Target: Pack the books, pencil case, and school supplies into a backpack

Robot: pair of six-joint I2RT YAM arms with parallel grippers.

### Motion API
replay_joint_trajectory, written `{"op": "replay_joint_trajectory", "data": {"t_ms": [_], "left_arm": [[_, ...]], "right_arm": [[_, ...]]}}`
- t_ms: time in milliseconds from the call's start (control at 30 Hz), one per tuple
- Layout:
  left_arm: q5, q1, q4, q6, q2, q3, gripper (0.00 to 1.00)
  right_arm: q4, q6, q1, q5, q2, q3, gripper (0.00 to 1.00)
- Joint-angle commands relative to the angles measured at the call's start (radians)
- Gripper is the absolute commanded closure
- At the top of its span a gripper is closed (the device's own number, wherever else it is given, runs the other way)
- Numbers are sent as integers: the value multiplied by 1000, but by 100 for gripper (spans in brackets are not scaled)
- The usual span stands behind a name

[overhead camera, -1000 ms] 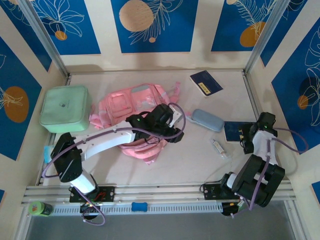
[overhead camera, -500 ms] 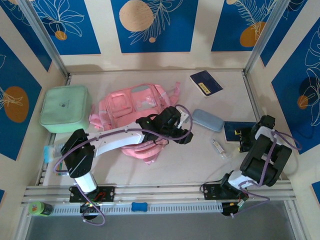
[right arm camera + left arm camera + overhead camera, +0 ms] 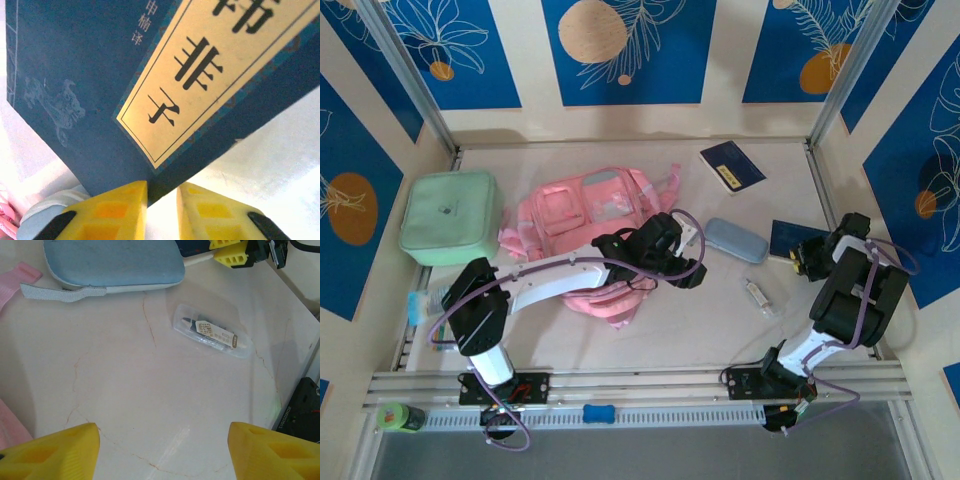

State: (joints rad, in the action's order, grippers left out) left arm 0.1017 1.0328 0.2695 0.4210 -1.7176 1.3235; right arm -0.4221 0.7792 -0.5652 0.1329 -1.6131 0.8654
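The pink backpack (image 3: 582, 215) lies flat at the table's middle left. My left gripper (image 3: 688, 270) hovers just right of it, open over bare table (image 3: 162, 450). The grey-blue pencil case (image 3: 735, 240) (image 3: 115, 262) lies ahead of it. A small clear packet with a pen-like item (image 3: 757, 297) (image 3: 212, 332) lies nearer me. My right gripper (image 3: 808, 258) (image 3: 162, 200) is shut on the near corner of a navy book with a cream label (image 3: 792, 238) (image 3: 100, 90), which is tilted off the table. A second navy book (image 3: 732, 166) lies at the back.
A mint-green lidded box (image 3: 450, 217) sits at the far left beside the backpack. The backpack's strap end (image 3: 20, 277) lies near the pencil case. A metal frame post (image 3: 825, 190) and side wall stand close behind my right arm.
My right gripper closed from wide open onto the navy book's corner, and the book shifted towards the back. My left gripper moved right off the backpack and opened a little wider.
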Motion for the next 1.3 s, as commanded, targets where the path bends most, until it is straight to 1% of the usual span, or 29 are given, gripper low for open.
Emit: {"op": "replay_joint_trajectory", "data": {"t_ms": [0,100,200,467,567,633,733,800,867,900,933,1000,1100,1167,1267], "left_arm": [[-14,7,16,-5,-16,40,31],[-10,7,22,-5,-24,51,31],[-13,7,27,-9,-28,58,30],[-19,7,33,-12,-29,60,29],[-14,6,36,-11,-24,55,29],[-20,7,34,-9,-18,45,29],[-18,6,26,-4,-9,35,29],[-17,7,23,-4,-10,29,29],[-24,6,21,0,-14,25,28],[-28,6,15,4,-15,22,28],[-32,6,5,11,-15,19,28],[-63,6,-5,36,-17,18,28],[-113,1,-4,72,-11,20,28],[-134,-2,-19,79,-2,12,27],[-153,-10,-16,94,-2,8,27]], "right_arm": [[22,-27,-8,40,-23,27,84],[22,-29,-10,41,-25,32,93],[14,-23,-13,25,-17,34,100],[-8,-17,-33,7,54,-17,100],[-30,-26,-59,10,91,-51,100],[-37,-36,-88,33,124,-78,100],[-89,-67,-94,1,190,-96,100],[-108,-76,-102,16,232,-110,100],[-101,-87,-74,58,249,-93,100],[-114,-88,-42,54,244,-66,100],[-135,-91,0,24,230,-23,100],[-131,-99,82,-48,193,40,92],[-195,-111,184,-145,56,185,83],[-260,-132,259,-268,-54,334,73],[-349,-154,320,-391,-203,516,62]]}}
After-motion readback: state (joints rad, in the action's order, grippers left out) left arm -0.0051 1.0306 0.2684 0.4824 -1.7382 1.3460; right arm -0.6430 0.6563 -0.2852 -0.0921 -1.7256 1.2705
